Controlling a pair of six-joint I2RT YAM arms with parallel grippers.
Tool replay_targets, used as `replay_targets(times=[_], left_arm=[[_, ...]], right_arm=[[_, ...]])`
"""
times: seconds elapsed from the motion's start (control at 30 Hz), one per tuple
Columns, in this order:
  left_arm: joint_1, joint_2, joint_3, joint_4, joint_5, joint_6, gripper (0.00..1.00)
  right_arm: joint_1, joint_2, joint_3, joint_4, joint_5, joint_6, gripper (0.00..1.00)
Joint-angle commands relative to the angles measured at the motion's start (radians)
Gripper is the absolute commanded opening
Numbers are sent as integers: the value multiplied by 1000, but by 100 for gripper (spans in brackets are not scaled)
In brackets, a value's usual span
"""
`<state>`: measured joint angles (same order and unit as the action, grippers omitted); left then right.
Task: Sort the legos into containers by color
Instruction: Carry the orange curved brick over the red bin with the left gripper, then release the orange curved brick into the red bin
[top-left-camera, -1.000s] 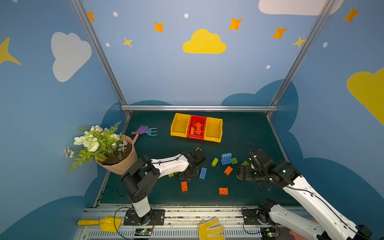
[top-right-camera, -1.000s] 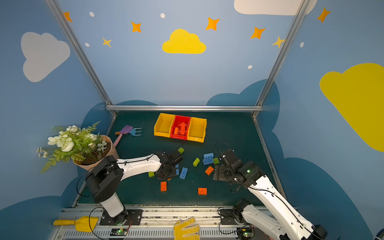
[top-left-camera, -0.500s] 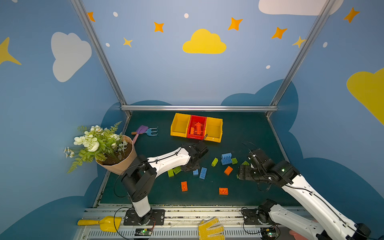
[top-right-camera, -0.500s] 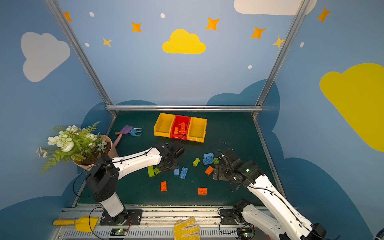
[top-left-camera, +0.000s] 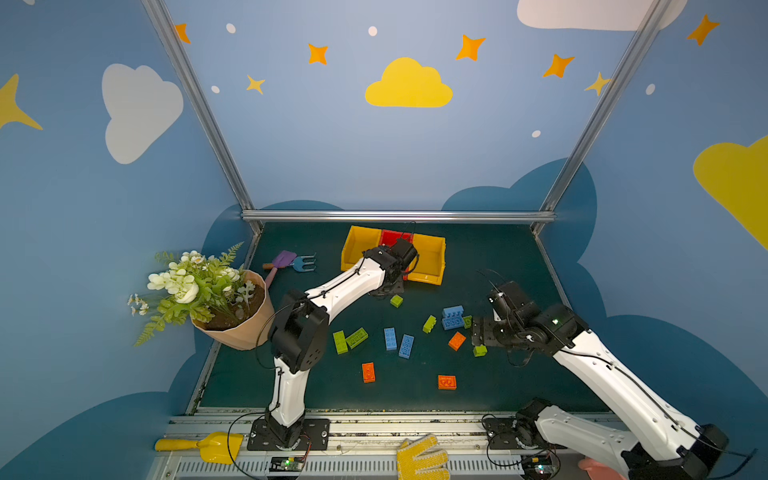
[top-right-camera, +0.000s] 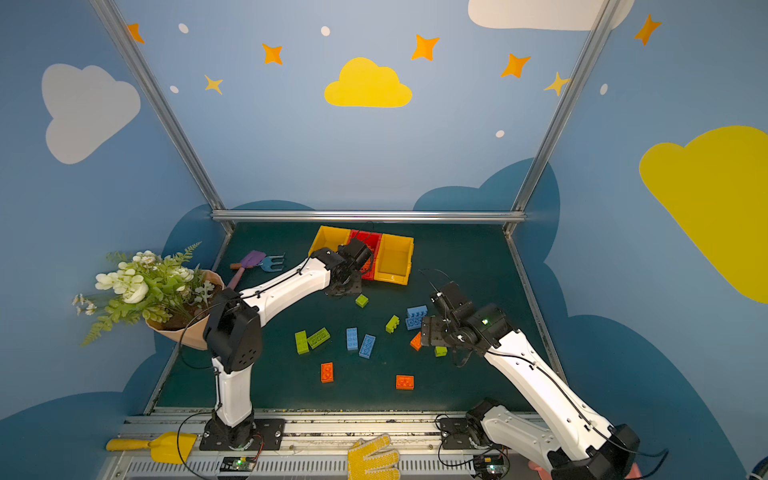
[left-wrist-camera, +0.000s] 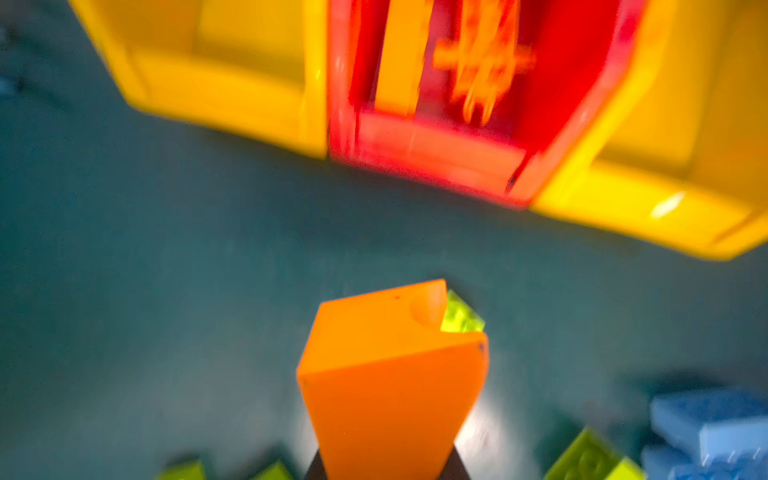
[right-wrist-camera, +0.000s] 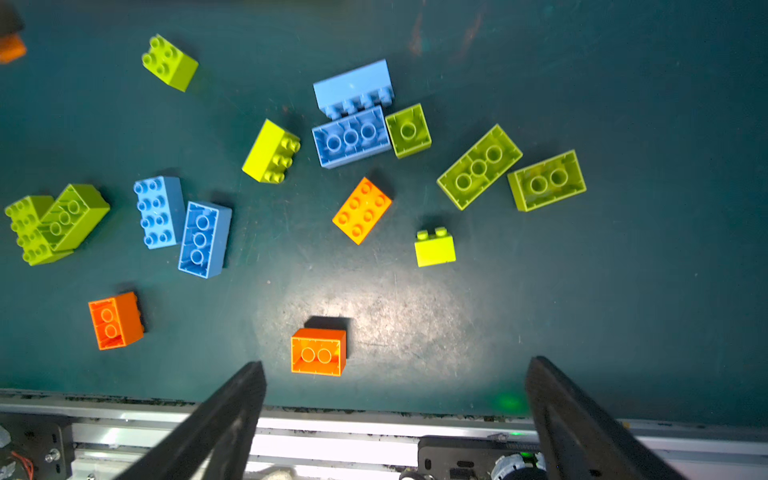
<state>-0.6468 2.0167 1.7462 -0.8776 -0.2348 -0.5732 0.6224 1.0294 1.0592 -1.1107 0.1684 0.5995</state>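
**Left gripper** (top-left-camera: 385, 287): clenched on an orange brick (left-wrist-camera: 390, 374). The left wrist view is blurred, and there the brick fills the space between the dark fingers. The brick hangs above the mat (top-left-camera: 498, 257), just in front of the front wall of the red bin (left-wrist-camera: 436, 145).

**Bins:** three are joined in a row at the back centre of the mat. The red bin stands between the left yellow bin (top-left-camera: 356, 249) and the right yellow bin (top-left-camera: 430, 259). Binned orange bricks (left-wrist-camera: 482, 62) lie in the red bin; the blur hides their number.

**Right gripper** (right-wrist-camera: 395, 362): spread wide and holding nothing. Its fingers (right-wrist-camera: 232, 415) stand high over the mat. A front orange brick (right-wrist-camera: 318, 352) lies hollow side up on the mat near one finger, not touching it.

**Loose bricks**, all on the mat between the bins and the front rail:
- A small green brick (top-left-camera: 396, 300) lies just beside the left gripper.
- A green pair (top-left-camera: 356, 337) lies touching.
- Two blue bricks (top-left-camera: 390, 338) lie side by side.
- A blue pair (top-left-camera: 452, 322) lies touching, with a green cube (right-wrist-camera: 408, 131) against it.
- A tipped green brick (top-left-camera: 429, 324) lies on its side.
- A studded orange brick (right-wrist-camera: 362, 211) lies studs up.
- A low green brick (top-left-camera: 479, 351) lies near the right gripper.
- A side orange brick (top-left-camera: 368, 372) lies apart from the others.
- Two hollow green bricks (right-wrist-camera: 478, 166) show in the right wrist view only.
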Motion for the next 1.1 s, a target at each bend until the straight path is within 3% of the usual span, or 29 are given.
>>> replay_targets(times=[0.0,0.33,0.37,0.4,0.43,0.47,0.57,0.87,0.97,1.07], left_arm=[[33,116,165,-23,-13,101,16],[108,554,883,-195,19,157,20],[113,584,937,-199,27,163,25],[114,603,963,-195,30,165,39],[116,609,969,-185,34,169,53],[117,606,960,-166,38,175,61],[120,572,899,-117,28,172,76],[121,419,824,-225,51,100,77],[112,290,661,-231,44,80,77],[94,99,369,-151,29,55,77]], right_arm=[[-23,18,49,-12,14,-43,96],[-94,65,110,-33,8,-79,96],[-100,71,116,-33,5,-78,96],[-106,76,119,-33,3,-78,95],[-109,81,123,-33,1,-76,96],[-112,86,126,-31,-2,-75,95],[-118,96,125,-27,-4,-70,95],[-130,89,100,3,-33,-83,95],[-129,86,88,31,-56,-94,96],[-129,87,89,53,-91,-106,96]])
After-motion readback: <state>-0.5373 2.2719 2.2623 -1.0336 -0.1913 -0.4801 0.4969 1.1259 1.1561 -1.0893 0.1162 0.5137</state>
